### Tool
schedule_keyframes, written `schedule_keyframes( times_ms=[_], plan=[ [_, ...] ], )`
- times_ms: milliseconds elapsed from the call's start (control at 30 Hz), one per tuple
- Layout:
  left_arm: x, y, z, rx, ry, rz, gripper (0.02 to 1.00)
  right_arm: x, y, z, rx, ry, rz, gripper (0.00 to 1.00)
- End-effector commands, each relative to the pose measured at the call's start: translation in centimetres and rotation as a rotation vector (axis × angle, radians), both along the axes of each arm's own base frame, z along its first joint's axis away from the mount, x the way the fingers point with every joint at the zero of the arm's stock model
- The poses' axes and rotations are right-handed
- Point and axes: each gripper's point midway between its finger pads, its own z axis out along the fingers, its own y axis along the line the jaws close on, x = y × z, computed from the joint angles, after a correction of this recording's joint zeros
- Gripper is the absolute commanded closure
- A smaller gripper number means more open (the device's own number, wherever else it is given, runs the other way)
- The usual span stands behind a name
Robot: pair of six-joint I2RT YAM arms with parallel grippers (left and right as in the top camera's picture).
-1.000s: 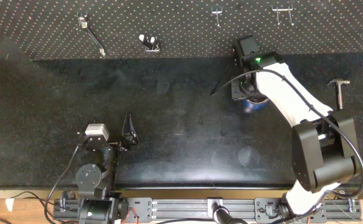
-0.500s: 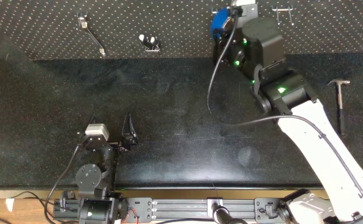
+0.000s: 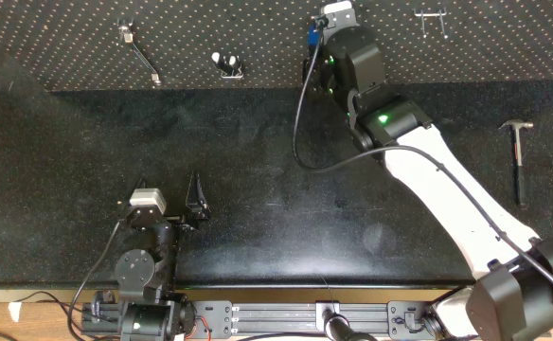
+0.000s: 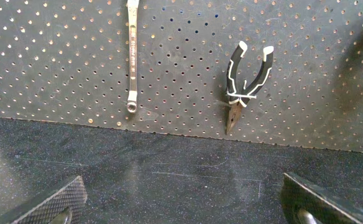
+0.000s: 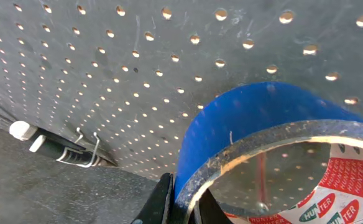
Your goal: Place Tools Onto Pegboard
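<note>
Right arm: the right gripper (image 3: pixel 320 28) is raised against the perforated grey pegboard (image 3: pixel 49 38), near its upper edge in the top view. Its fingers are closed thin on the wall of the blue roll of tape (image 5: pixel 250 137), one finger outside the ring and one inside. The roll stands close to the board face; whether it touches cannot be told.

Left arm: the left gripper (image 4: pixel 181 186) is raised over the black table mat (image 3: pixel 286 170), well back from the board. Its jaws are spread wide and hold nothing.

On the board: a silver combination wrench (image 4: pixel 131 56) hangs upright, and the black-and-white-handled pliers (image 4: pixel 247 81) hang nose down just above the board's lower edge. Bare board lies between the pliers and the roll. A metal double hook (image 3: pixel 431 19) stands unoccupied to the right of the roll.

On the mat: a dark-handled hammer with a metal head (image 3: pixel 518 161) lies near the right edge, well apart from both grippers. The mat's middle is open.
</note>
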Motion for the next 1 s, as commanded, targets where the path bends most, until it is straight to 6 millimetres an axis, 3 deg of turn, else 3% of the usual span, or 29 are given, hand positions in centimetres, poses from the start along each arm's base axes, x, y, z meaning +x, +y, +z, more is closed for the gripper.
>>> schedule_keyframes(
  times_ms=[33, 433, 467, 500, 700, 933, 967, 1000],
  plan=[
    [0.0, -0.1, -0.1, 0.012, 0.002, -0.007, 0.023, 1.2, 0.6, -2.3, -0.05, 0.003, -0.002, 0.928],
    [0.0, -0.1, -0.1, 0.012, 0.002, -0.007, 0.023, 2.1, 0.9, -2.7, -0.044, -0.021, -0.012, 0.923],
    [0.0, -0.1, -0.1, 0.012, 0.002, -0.007, 0.023, 2.1, 0.9, -2.7, -0.044, -0.02, -0.012, 0.915],
    [0.0, -0.1, -0.1, 0.012, 0.002, -0.007, 0.023, 2.1, 0.9, -2.7, -0.044, -0.02, -0.012, 0.79],
    [0.0, -0.1, -0.1, 0.012, 0.002, -0.007, 0.023, 2.0, 0.9, -2.6, -0.044, -0.017, -0.01, 0.774],
    [0.0, -0.1, -0.1, 0.012, 0.002, -0.007, 0.023, -1.2, -0.5, -1.0, -0.069, 0.047, 0.007, 0.75],
    [0.0, -0.1, -0.1, 0.012, 0.002, -0.007, 0.023, -2.0, -0.9, -0.9, -0.079, 0.066, 0.007, 0.709],
    [0.0, -0.1, -0.1, 0.012, 0.002, -0.007, 0.023, -3.0, -1.6, -1.1, -0.099, 0.105, 0.005, 0.584]
  ],
)
